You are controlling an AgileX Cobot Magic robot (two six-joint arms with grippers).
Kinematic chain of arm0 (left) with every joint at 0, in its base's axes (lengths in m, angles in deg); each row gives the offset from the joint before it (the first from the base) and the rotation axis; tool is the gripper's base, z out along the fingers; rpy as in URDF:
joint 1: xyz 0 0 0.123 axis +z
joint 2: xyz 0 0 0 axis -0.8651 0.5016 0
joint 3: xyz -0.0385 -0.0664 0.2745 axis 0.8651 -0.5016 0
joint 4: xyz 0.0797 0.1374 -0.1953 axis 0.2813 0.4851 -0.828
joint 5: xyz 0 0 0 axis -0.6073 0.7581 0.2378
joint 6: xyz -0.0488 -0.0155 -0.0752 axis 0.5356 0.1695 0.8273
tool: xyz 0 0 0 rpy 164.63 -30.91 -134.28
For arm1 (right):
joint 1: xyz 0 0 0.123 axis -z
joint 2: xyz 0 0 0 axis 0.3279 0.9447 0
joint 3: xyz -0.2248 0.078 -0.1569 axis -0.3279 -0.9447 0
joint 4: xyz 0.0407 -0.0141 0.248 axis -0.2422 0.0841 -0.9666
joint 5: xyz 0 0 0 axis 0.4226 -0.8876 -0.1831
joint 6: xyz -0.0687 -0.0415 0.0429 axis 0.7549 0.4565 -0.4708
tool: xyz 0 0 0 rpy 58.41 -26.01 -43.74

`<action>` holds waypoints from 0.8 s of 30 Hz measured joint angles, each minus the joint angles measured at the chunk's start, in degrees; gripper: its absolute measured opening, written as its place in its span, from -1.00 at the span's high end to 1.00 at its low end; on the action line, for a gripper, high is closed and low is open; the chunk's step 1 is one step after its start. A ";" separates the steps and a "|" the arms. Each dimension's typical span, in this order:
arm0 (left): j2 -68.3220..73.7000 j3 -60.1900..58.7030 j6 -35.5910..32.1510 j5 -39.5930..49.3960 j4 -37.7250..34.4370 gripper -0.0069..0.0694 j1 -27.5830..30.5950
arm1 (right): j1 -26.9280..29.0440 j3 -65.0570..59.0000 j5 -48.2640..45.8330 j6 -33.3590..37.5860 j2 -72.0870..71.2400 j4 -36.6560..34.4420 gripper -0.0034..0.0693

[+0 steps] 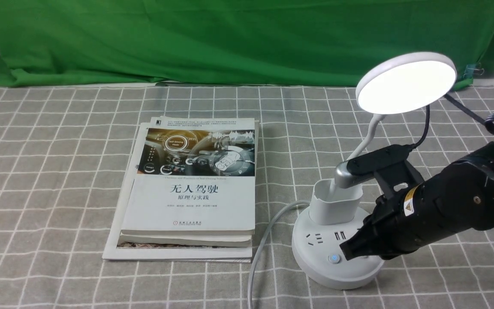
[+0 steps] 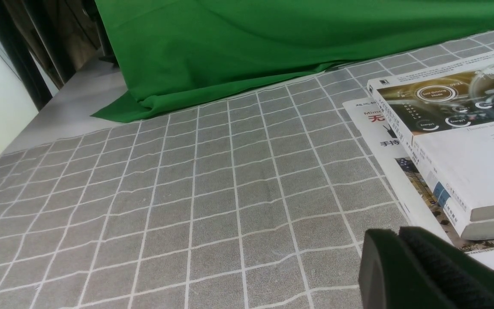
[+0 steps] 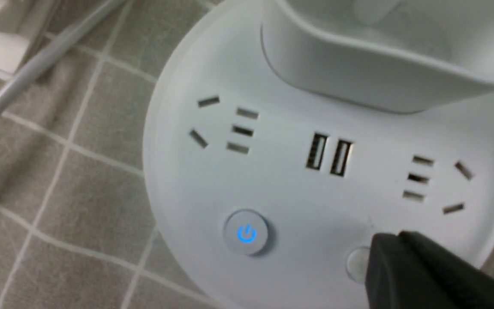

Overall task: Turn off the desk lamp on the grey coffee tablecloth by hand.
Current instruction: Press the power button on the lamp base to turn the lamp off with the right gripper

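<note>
On the lamp [image 3: 294, 193], the second button [image 3: 355, 262] lies half hidden under the right pincer [image 3: 390, 243] — contact unclear; the left pincer [image 2: 397, 240] and books [image 2: 465, 141] run off frame.

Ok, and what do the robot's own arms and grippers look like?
The right arm is bulky and black with a yellow warning sticker, narrowing to the pointed black right gripper. A black module with a silver end sits on top, trailing a black cable. Of the left gripper, only matte black fingers with textured padding show.
</note>
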 joint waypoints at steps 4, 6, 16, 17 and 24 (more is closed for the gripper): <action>0.00 0.00 0.00 0.00 0.00 0.77 0.00 | 0.00 0.74 -0.25 0.91 2.23 -0.39 0.81; 0.05 0.00 0.00 0.00 0.00 0.77 0.00 | 0.00 0.87 -0.32 1.23 2.23 -0.39 0.81; 0.05 0.00 0.00 0.06 0.00 0.77 0.00 | 0.00 3.50 -1.87 1.36 -2.43 -0.39 0.81; 0.05 0.00 0.00 0.06 0.00 0.77 0.00 | 0.00 3.50 -1.87 1.36 -2.43 -0.39 0.81; 0.05 0.00 0.00 0.06 0.00 0.77 0.00 | 0.00 0.50 0.59 1.43 2.91 -0.39 0.81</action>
